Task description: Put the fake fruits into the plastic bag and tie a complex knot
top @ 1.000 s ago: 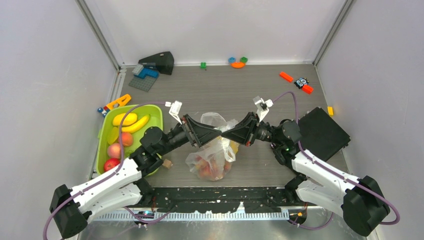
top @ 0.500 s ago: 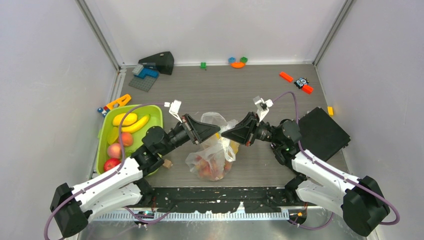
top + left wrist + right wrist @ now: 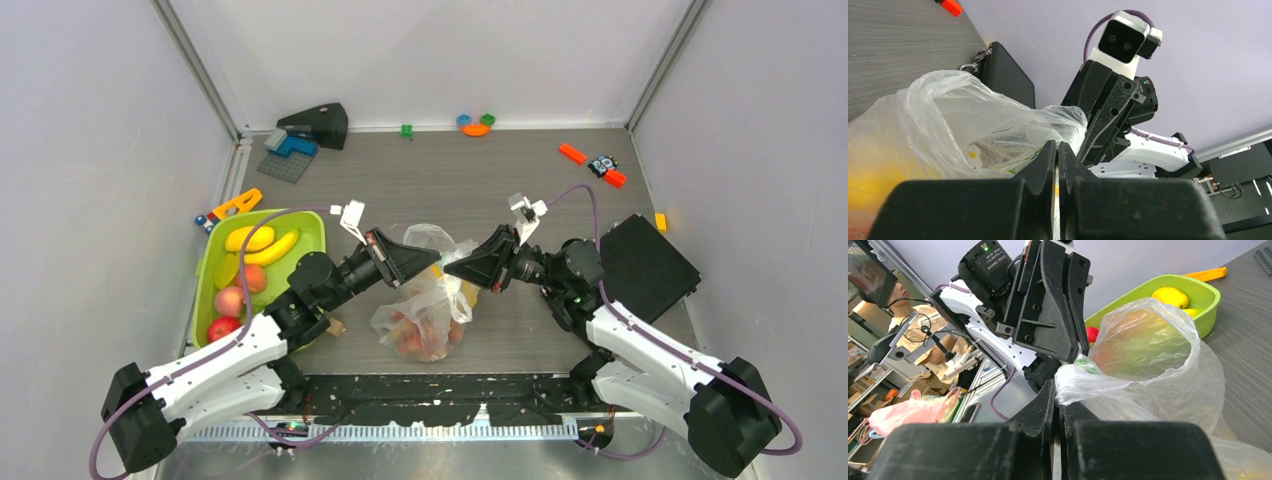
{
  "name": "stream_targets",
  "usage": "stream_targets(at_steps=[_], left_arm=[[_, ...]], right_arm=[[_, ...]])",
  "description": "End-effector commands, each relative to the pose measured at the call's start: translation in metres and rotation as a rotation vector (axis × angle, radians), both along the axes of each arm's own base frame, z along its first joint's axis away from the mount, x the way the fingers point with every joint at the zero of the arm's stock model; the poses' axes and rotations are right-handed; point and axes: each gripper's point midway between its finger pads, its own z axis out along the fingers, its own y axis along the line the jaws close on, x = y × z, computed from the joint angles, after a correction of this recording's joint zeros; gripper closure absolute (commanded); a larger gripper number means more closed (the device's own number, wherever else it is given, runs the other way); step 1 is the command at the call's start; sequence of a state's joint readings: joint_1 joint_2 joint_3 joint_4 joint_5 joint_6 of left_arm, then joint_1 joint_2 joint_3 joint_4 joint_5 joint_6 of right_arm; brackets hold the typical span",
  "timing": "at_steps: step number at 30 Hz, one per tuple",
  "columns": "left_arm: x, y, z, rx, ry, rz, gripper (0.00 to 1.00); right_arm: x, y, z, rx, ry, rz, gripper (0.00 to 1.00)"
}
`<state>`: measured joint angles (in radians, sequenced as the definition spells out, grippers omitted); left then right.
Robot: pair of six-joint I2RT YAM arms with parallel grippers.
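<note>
Plastic, thin and whitish, fills the middle of our view: the plastic bag (image 3: 425, 305) sits on the grey table (image 3: 450, 180) between our two arms, close to the near edge, with its loose top bunched upward. Reddish fake fruits (image 3: 418, 335) show through its lower part.

Our left gripper (image 3: 432, 262) and right gripper (image 3: 450, 268) meet almost tip to tip above the bag, a small gap between them. From the left wrist, our left gripper (image 3: 1057, 150) has its fingers pressed together on a sliver of the bag's film, the crinkled mouth rising just behind them. From the right wrist, our right gripper (image 3: 1058, 390) is likewise clenched on a twisted bunch of film that leads back into the bag (image 3: 1148, 350).

To the left of the bag lies the lime-green tray (image 3: 310, 222), holding bananas (image 3: 270, 248), a peach (image 3: 230, 300) and an apple (image 3: 222, 328). A black case (image 3: 645, 265) lies on the right, and toy bricks (image 3: 476, 125) sit at the far edge.
</note>
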<state>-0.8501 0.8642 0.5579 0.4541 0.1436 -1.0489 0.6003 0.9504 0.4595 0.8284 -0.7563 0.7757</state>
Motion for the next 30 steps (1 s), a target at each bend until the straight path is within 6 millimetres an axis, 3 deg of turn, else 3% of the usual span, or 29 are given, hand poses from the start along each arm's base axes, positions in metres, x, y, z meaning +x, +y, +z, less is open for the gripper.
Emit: stream_targets(at_steps=[1,4,11,20,25,30], left_arm=[[0.005,0.006,0.016,-0.047,-0.039,0.049,1.0],[0.006,0.005,0.014,-0.038,-0.037,0.049,1.0],[0.006,0.003,0.012,-0.029,-0.038,0.04,1.0],[0.005,0.005,0.008,-0.016,-0.039,0.045,1.0],[0.006,0.005,0.008,-0.014,-0.039,0.048,1.0],[0.006,0.005,0.007,-0.007,-0.038,0.052,1.0]], right_arm=[[0.0,-0.003,0.003,-0.011,-0.039,-0.026,0.95],[0.001,-0.004,0.004,-0.023,-0.043,-0.039,0.85],[-0.006,-0.01,0.004,-0.057,-0.04,-0.048,0.5],[-0.019,-0.026,0.001,-0.133,0.003,-0.089,0.24],[-0.021,-0.037,-0.007,-0.191,0.087,-0.154,0.22],[-0.033,-0.032,-0.007,-0.208,0.143,-0.123,0.27]])
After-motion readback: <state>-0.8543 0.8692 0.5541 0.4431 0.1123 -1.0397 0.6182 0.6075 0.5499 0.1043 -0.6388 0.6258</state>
